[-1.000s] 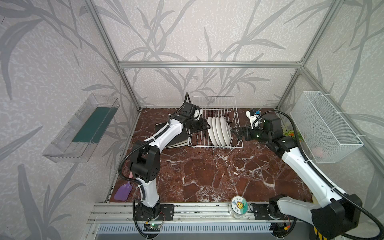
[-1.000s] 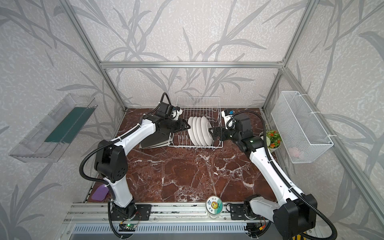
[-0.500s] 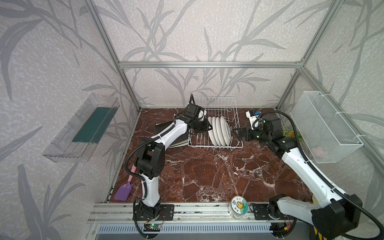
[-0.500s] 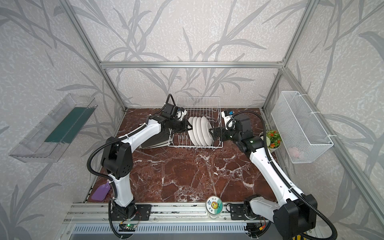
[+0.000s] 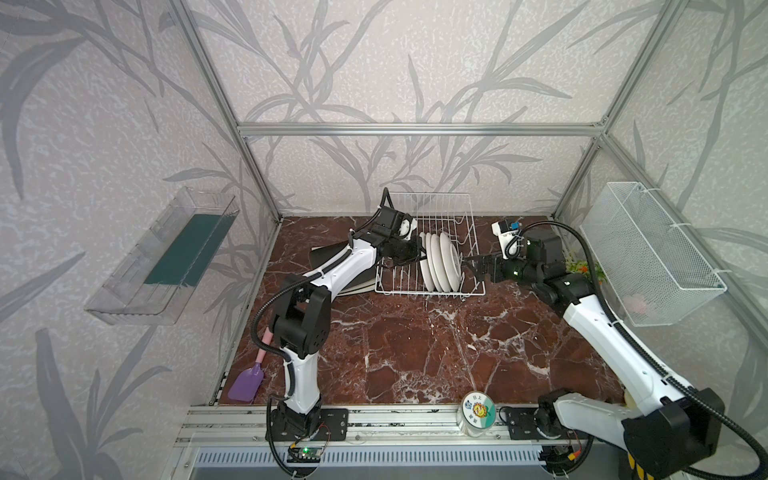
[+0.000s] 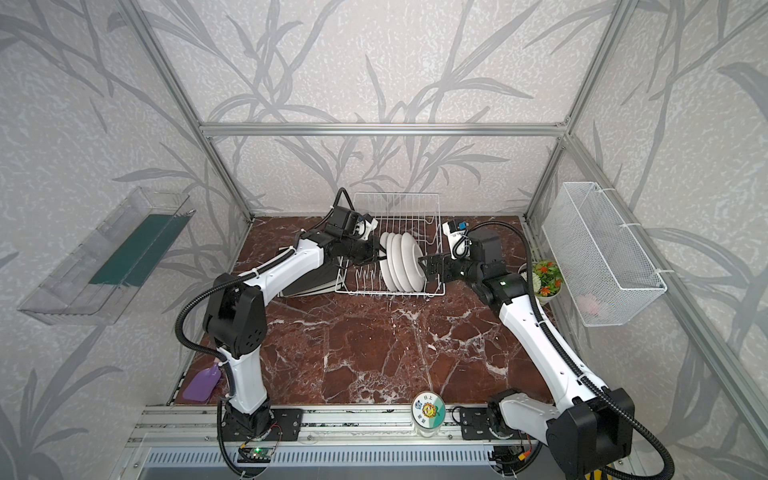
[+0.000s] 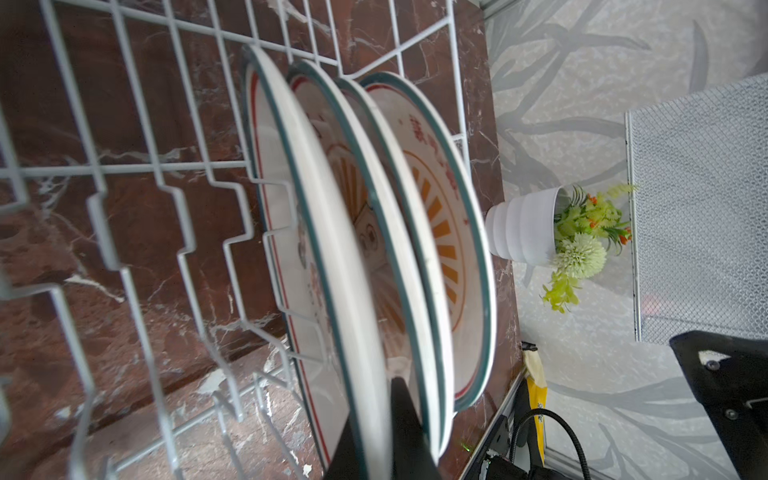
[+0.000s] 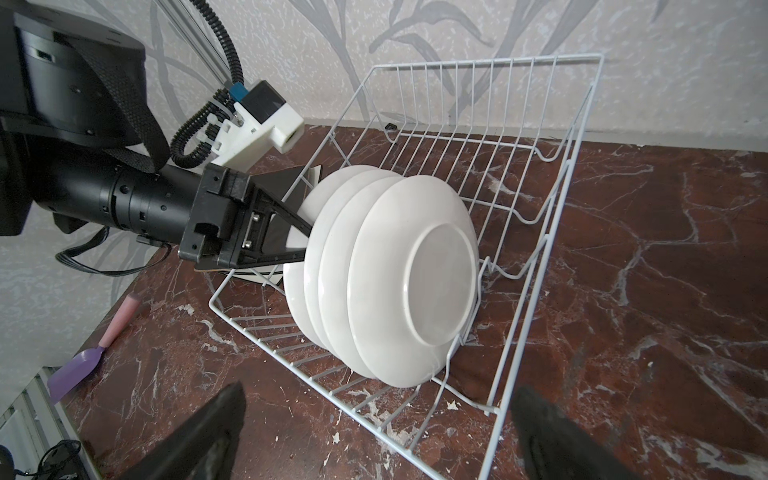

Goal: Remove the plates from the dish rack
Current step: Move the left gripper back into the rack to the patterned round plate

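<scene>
Plate (image 7: 332,257) pinched by left fingers (image 7: 405,436), right fingers (image 8: 199,440) spread wide

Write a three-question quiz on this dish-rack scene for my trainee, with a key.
1. True or false: the right gripper is open and holds nothing.
2. How many round plates stand in the rack?
3. What is the left gripper shut on? A: the rim of the plate nearest the left arm. B: the rim of the plate nearest the right arm. C: nothing.
Key: 1 true; 2 four; 3 A.
</scene>
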